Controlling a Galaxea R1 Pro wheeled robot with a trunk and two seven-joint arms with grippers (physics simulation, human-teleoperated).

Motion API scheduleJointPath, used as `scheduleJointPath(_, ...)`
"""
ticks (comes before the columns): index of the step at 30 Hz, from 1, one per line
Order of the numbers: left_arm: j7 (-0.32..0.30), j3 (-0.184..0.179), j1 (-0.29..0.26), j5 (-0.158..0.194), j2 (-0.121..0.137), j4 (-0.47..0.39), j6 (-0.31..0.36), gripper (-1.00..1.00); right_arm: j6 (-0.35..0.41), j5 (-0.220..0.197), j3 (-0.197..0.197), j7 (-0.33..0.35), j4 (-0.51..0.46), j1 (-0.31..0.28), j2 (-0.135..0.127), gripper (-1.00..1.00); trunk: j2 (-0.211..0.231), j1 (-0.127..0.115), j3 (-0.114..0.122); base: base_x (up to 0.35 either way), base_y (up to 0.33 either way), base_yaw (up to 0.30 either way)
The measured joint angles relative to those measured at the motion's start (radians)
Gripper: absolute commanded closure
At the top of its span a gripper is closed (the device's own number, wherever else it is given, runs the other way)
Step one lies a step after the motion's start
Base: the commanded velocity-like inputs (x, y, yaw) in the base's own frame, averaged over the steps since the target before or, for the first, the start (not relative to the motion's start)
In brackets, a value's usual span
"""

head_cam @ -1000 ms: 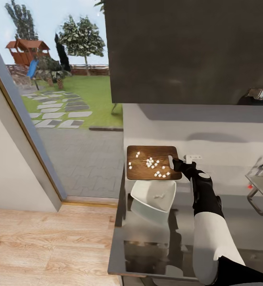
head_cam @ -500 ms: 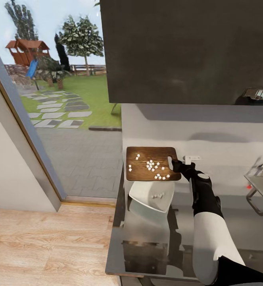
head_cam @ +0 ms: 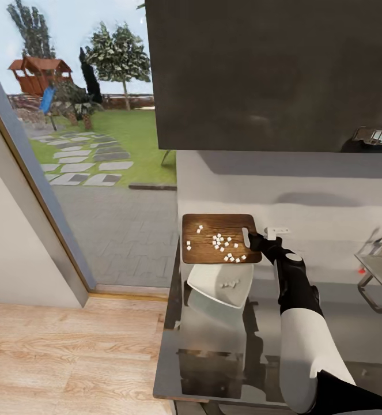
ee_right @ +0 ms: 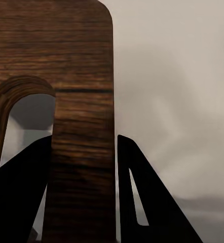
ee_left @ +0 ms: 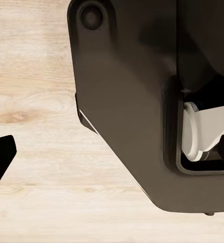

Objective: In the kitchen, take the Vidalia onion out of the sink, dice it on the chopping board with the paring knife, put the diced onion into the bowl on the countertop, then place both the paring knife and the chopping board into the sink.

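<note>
- The right gripper [head_cam: 254,238], just right of the head view's centre, is clamped on the handle end of the chopping board [head_cam: 218,246]; in the right wrist view its two dark fingers [ee_right: 142,202] pinch the wood beside the handle slot.
- The board appears lifted and tipped, its near edge over the far rim of the bowl [head_cam: 205,285] — probably so the onion pieces [head_cam: 220,242] slide down into it.
- The board is dark brown with clear wood grain [ee_right: 81,76] and rounded corners; small white cubes are scattered across its face.
- The bowl is white, shallow and squarish, sitting on the glossy grey countertop [head_cam: 214,351] below centre. A few cubes [head_cam: 231,283] already lie inside, so most of the onion is not yet moved over.
- The sink [head_cam: 381,271] is at the right edge of the head view, well apart from the board.
- I cannot tell whether the left gripper [ee_left: 0,157] is open or closed; one dark fingertip shows over pale wood flooring [ee_left: 36,61].
</note>
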Motion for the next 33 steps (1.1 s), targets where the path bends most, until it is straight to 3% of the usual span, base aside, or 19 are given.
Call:
scheduleJointPath(8, 0.000, 0.000, 0.000, 0.000, 0.000, 0.000, 0.000, -1.00, 0.000, -0.002, -0.020, 0.013, 0.000, 0.000, 0.000, 1.00, 0.000, 0.000, 0.000, 0.000, -0.021, 0.000)
scheduleJointPath(33, 0.000, 0.001, 0.000, 0.000, 0.000, -0.001, 0.000, -1.00, 0.000, 0.000, -0.021, 0.027, 0.000, 0.000, 0.000, 1.00, 0.000, 0.000, 0.000, 0.000, -0.017, 0.000)
